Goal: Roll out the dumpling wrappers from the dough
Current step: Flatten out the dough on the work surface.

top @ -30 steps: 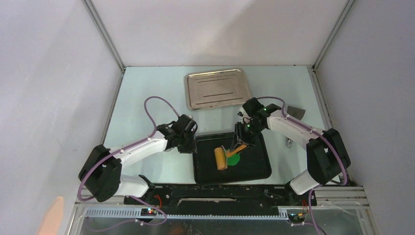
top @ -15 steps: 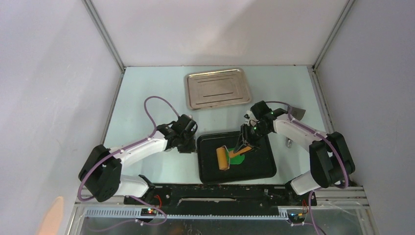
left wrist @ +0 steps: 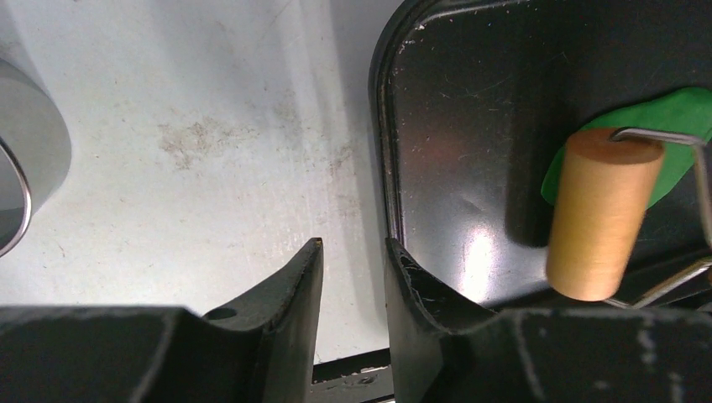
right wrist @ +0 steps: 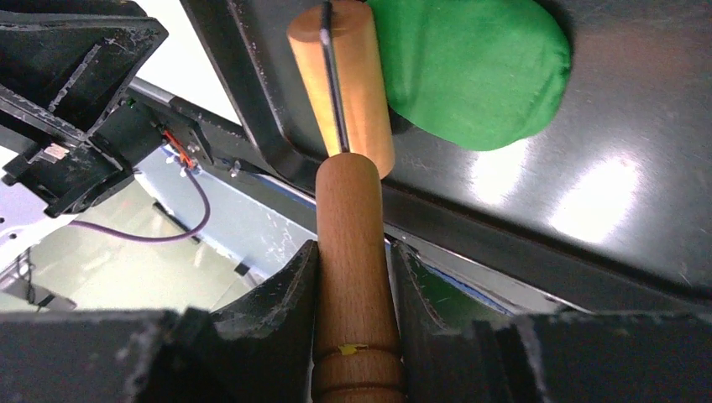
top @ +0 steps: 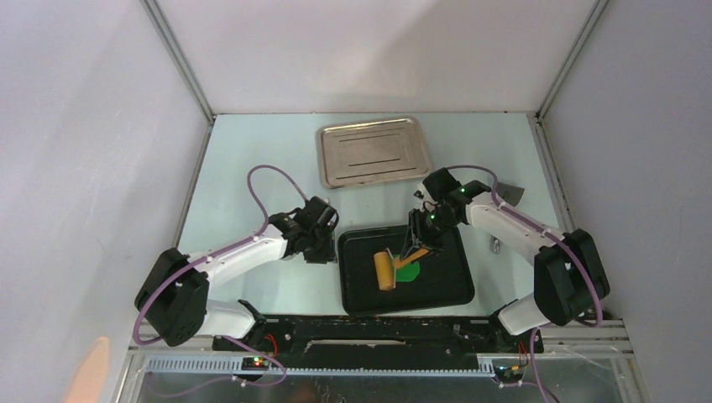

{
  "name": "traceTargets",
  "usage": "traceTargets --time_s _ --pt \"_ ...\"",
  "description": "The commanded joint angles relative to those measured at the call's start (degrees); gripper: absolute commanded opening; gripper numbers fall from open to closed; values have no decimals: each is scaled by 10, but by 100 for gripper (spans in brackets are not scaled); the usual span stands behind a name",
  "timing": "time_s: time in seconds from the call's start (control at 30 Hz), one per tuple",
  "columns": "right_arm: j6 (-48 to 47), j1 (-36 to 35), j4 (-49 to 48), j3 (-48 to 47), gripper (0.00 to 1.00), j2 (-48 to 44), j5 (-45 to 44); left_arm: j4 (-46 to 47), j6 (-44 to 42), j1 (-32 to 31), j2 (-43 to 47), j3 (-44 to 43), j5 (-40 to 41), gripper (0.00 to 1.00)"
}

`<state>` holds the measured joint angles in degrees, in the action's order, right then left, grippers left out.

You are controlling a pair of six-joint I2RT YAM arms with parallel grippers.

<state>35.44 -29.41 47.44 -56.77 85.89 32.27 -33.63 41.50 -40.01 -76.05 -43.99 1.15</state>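
Note:
The dough (top: 408, 270) is a flat bright green oval on the black tray (top: 437, 290). In the right wrist view the dough (right wrist: 479, 75) lies partly under the tan wooden roller head (right wrist: 361, 92). My right gripper (right wrist: 353, 248) is shut on the roller's wooden handle (right wrist: 353, 210) and stands over the tray's far side (top: 417, 243). My left gripper (left wrist: 353, 243) sits low at the tray's left rim (left wrist: 382, 151). Its jaws stand a little apart with only bare table showing between them. From there the roller head (left wrist: 600, 214) and the dough (left wrist: 672, 113) show at the right. No round dumpling wrappers are in view.
A silver metal tray (top: 374, 152) lies at the back of the table. A grey flat piece (top: 510, 192) lies behind the right arm and a small metal item (top: 497, 246) in front of it. A round metal object (left wrist: 25, 168) stands left of my left gripper.
The black tray and the roller have shifted slightly to the right. My right gripper swung right with the handle, then came back a little. The left arm has not moved.

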Motion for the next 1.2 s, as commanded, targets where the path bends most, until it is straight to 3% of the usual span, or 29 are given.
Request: traceTargets --time_s 0.0,0.33,0.93,1.17 --pt "-14 0 86 -59 0 -32 -119 11 -10 -3 11 -16 4 37" --pt "-35 31 119 -52 0 -54 -154 17 -8 -3 14 -12 0 36" --pt "-32 23 42 14 0 88 -206 12 -8 -3 25 -6 7 36" --pt "-37 64 44 72 0 37 -221 5 -16 -3 19 -13 5 36"
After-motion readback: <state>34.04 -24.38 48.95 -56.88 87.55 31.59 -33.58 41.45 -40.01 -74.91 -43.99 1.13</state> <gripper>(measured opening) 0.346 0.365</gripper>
